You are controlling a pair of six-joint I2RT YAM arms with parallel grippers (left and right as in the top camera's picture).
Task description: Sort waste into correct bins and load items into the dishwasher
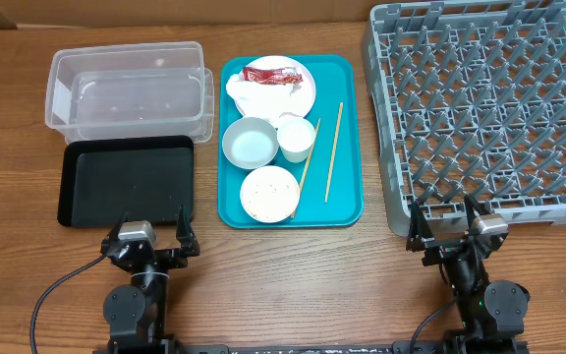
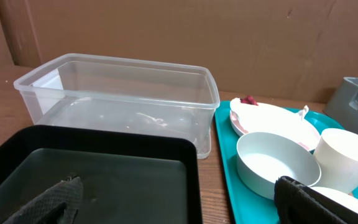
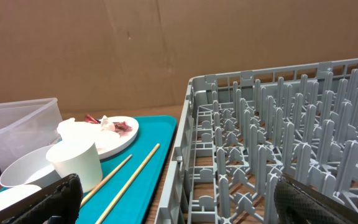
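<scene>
Left gripper (image 1: 151, 234) and right gripper (image 1: 443, 218) are sitting released, grasping nothing; white plate (image 1: 304, 91) is lying on teal tray (image 1: 348, 147).

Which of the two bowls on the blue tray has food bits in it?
The near bowl, at the robot's end of the tray, is speckled inside. The far bowl, beside the cup, looks clean.
</scene>
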